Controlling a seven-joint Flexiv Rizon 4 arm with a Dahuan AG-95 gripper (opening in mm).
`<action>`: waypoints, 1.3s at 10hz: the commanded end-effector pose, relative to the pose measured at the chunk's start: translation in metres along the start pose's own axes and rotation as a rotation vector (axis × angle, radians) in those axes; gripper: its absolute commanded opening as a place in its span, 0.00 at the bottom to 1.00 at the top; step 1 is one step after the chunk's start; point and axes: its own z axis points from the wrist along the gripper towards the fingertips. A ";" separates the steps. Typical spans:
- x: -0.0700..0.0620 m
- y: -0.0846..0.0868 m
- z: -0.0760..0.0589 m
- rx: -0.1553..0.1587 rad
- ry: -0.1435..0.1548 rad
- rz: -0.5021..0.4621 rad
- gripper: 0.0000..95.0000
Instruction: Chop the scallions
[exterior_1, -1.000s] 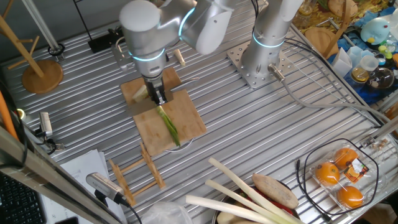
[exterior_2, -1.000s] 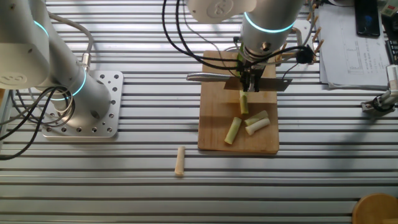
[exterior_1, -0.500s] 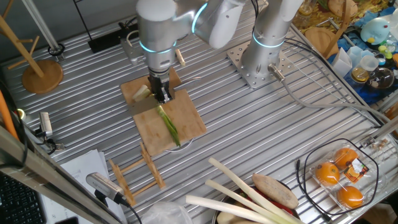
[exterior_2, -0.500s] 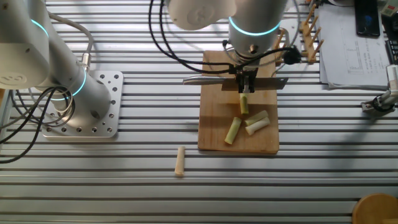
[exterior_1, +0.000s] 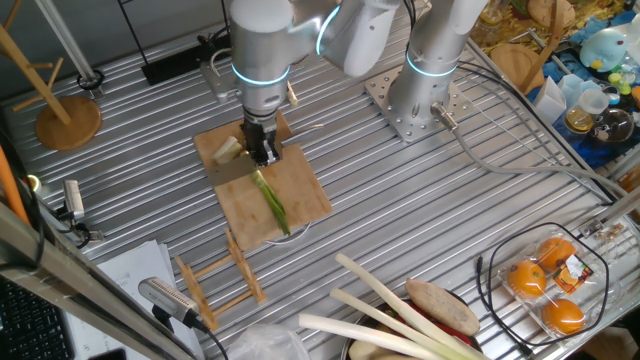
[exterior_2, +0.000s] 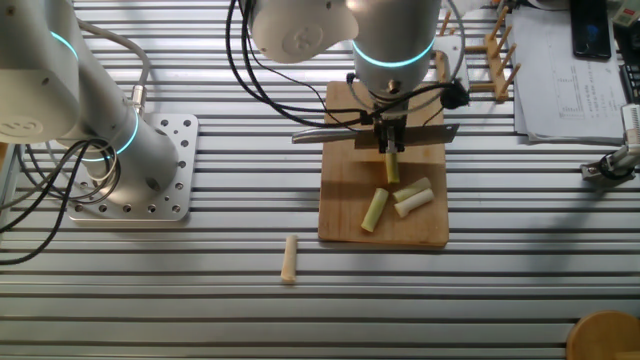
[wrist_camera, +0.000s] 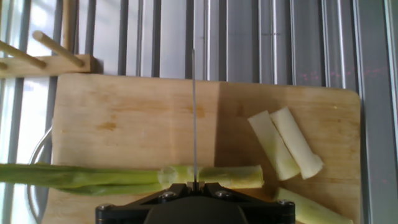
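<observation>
A: So, in one fixed view, how many boards do you count?

B: One cutting board (exterior_1: 290, 195), left of centre on the ribbed worktop (exterior_1: 430, 220). One long scallion stalk (exterior_1: 271, 203) lies along it, green end toward the lower right. The gripper (exterior_1: 262, 153) stands over the stalk's upper end, holding a knife (exterior_1: 232, 170) whose flat blade shows to its left. Some pale pieces sit at the board's upper left.

A: Anything else there?

B: Three thick pale stalks (exterior_1: 380, 300) along the bottom, and a clear plastic pack at the lower right with three oranges (exterior_1: 545, 290).

A: And the other fixed view?

B: The board (exterior_2: 345, 200) is in the middle. The gripper (exterior_2: 390, 140) grips the knife (exterior_2: 330, 133), which runs crosswise over the board's upper part. Below it I count one short green piece (exterior_2: 392, 168), one longer slanted piece (exterior_2: 374, 209) and two pale pieces (exterior_2: 412, 197) side by side. One small wooden peg (exterior_2: 289, 259) lies on the worktop (exterior_2: 200, 290), off the board at lower left.

A: The hand view?

B: The blade (wrist_camera: 194, 118) is seen edge-on, a thin vertical line, meeting the scallion (wrist_camera: 118, 176) near the bottom centre. Right of that line is one short section (wrist_camera: 230, 176). Two pale pieces (wrist_camera: 286, 143) lie touching at the right, and a fourth piece (wrist_camera: 314, 208) is at the bottom right corner. The gripper's fingers are visible here, dark and closed on the knife at the bottom edge.
</observation>
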 end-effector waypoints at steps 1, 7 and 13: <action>-0.001 0.001 0.003 -0.013 0.015 0.003 0.00; -0.008 0.001 0.016 -0.004 0.058 -0.005 0.00; -0.008 -0.008 0.032 -0.012 0.093 0.000 0.00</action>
